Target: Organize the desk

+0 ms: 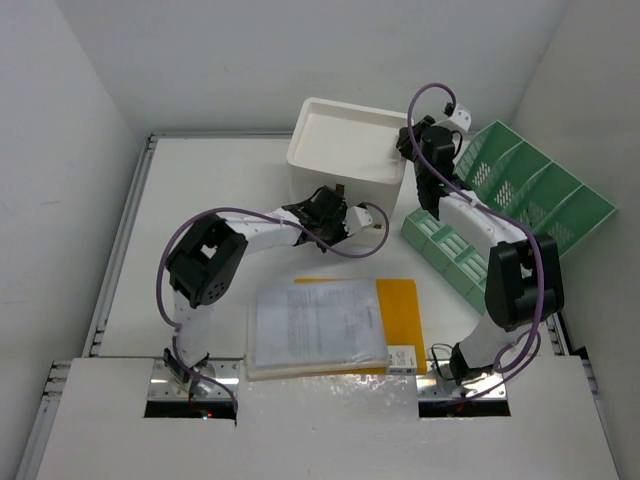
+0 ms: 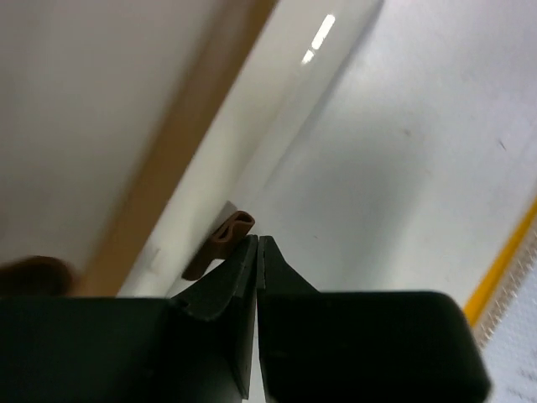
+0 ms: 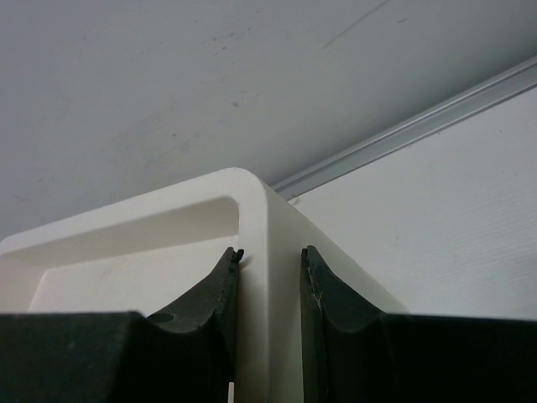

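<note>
The white desk [image 1: 200, 180] carries a white box [image 1: 345, 150] at the back. My left gripper [image 1: 338, 194] is at the box's near face. In the left wrist view its jaws [image 2: 258, 243] are pressed together with nothing between them. A small brown loop handle [image 2: 223, 243] on the box sits just left of the fingertips, outside them. My right gripper [image 1: 412, 165] reaches over the box's right corner. In the right wrist view it [image 3: 270, 256] is shut on the box's rim wall [image 3: 252, 201], with one finger inside and one outside.
A green slotted rack [image 1: 520, 200] lies tilted right of the box, under the right arm. A stack of papers [image 1: 315, 320] on a yellow folder [image 1: 400, 300] lies at the near middle, with a small white item [image 1: 403, 358] at its corner. A metal rail [image 3: 403, 134] edges the desk.
</note>
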You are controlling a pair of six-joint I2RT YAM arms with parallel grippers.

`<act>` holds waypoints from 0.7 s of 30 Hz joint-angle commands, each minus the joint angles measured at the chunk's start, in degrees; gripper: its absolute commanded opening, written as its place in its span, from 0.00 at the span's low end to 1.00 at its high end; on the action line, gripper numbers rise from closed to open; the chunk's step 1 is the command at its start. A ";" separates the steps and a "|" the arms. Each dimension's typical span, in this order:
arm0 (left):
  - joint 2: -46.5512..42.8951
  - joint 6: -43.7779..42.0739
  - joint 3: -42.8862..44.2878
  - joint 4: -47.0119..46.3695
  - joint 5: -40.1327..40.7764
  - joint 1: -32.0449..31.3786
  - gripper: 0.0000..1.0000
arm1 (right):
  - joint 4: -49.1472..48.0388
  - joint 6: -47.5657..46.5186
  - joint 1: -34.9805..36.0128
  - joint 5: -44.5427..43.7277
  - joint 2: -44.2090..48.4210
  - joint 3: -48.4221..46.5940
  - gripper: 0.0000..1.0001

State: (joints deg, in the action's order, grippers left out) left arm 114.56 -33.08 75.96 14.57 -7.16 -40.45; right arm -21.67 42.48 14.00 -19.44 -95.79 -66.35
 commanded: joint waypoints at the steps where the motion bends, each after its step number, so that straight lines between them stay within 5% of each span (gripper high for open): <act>1: -0.75 1.62 2.34 -10.68 4.23 0.19 0.03 | 13.76 3.13 0.59 8.28 -4.06 3.77 0.00; 9: 2.16 0.74 1.91 -22.12 13.91 0.19 0.16 | 10.77 6.12 0.68 7.58 -2.74 7.81 0.00; 21: 5.67 -2.43 9.20 -19.67 17.54 1.25 0.19 | 12.87 3.41 0.77 -4.11 1.31 7.82 0.00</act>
State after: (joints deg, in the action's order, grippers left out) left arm 119.92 -37.47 79.79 1.58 5.17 -41.67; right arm -26.39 47.55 13.28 -27.73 -93.47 -61.28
